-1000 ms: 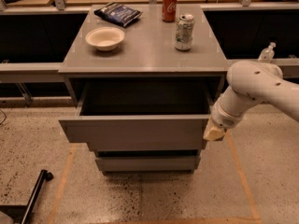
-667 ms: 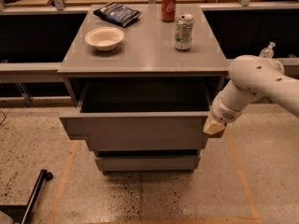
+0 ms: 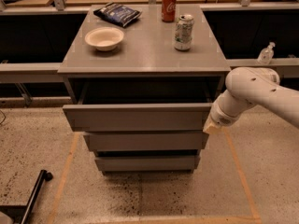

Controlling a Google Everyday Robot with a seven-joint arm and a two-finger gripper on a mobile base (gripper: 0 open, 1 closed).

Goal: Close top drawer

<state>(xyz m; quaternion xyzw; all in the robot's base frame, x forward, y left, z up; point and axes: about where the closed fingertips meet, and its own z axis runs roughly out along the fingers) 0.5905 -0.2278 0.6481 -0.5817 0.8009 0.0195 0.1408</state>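
The top drawer (image 3: 138, 117) is a wide grey drawer with a flat, handleless front. It stands pulled out from the grey cabinet (image 3: 145, 55), with a dark gap showing behind its front panel. My gripper (image 3: 211, 126) is at the right end of the drawer front, at the tip of my white arm (image 3: 254, 94), which comes in from the right. Its tip touches or nearly touches the front panel's right edge.
On the cabinet top stand a white bowl (image 3: 104, 38), a dark chip bag (image 3: 117, 14), a red soda can (image 3: 168, 6) and a silver can (image 3: 184, 32). Two narrower drawer fronts (image 3: 145, 141) sit below. A black chair leg (image 3: 35, 195) is at lower left. Speckled floor lies in front.
The drawer front has moved back toward the cabinet, so the open gap is narrower. My gripper has moved with it, toward the cabinet.
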